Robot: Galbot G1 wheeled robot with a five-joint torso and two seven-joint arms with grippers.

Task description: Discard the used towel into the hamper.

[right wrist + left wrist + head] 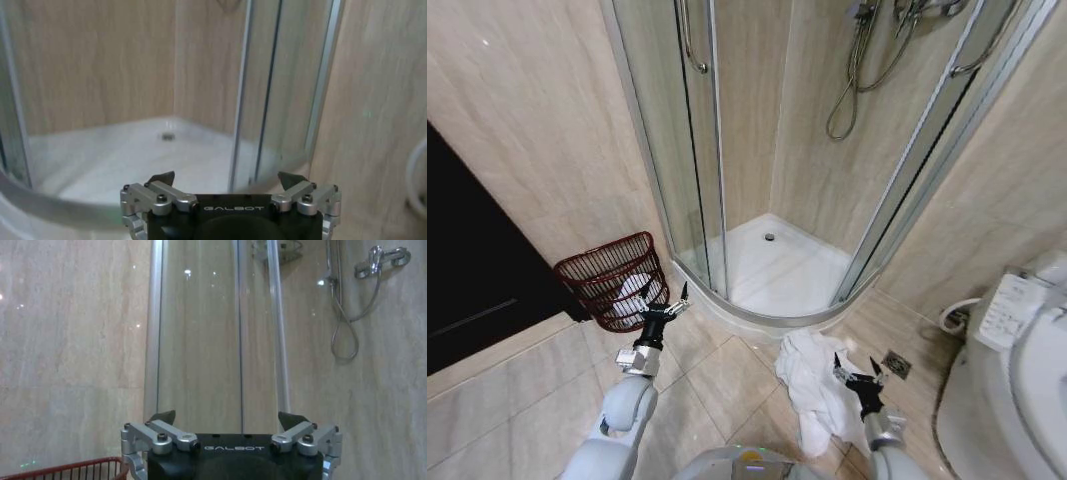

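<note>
Towel (812,392) is lying crumpled on the floor (717,385) before the shower (777,265). Right gripper (858,371) is hovering over its edge, jaws spread wide, gripping nothing. Left gripper (663,302) is hanging just beside the hamper (612,280), jaws also spread and empty. Hamper is sitting against the wall (537,140), something white lying inside it.

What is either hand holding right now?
Nothing. Left hand and right hand are both open and empty; the towel lies on the floor.
</note>
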